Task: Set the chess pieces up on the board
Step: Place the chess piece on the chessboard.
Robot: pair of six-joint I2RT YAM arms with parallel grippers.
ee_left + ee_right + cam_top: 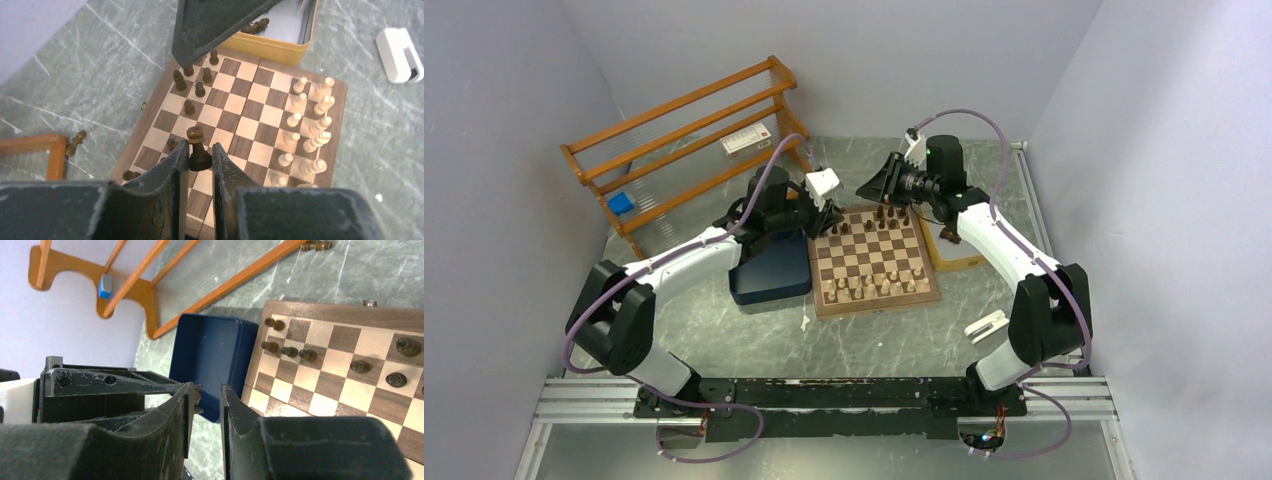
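Snugly in left gripper (200, 150) (over board (260, 116)): dark piece (196, 134)

Orange-brown wooden rack (686, 140) with slanted tiers of clear ribbed shelving, standing on a grey-green marbled tabletop (754, 340). A small blue block (621, 203) sits on a lower tier of the rack, near its left end, and a white box with red marking (747, 139) lies on the same tier. Plain pale lavender-grey walls: back wall (874, 60) directly behind the rack, left wall (484, 150) just beside its left end, right wall (1174, 200) well apart from the rack across the tabletop. Silver aluminium rail (584, 400) along the tabletop edge farthest from the rack; lighting even and diffuse, shadows soft.
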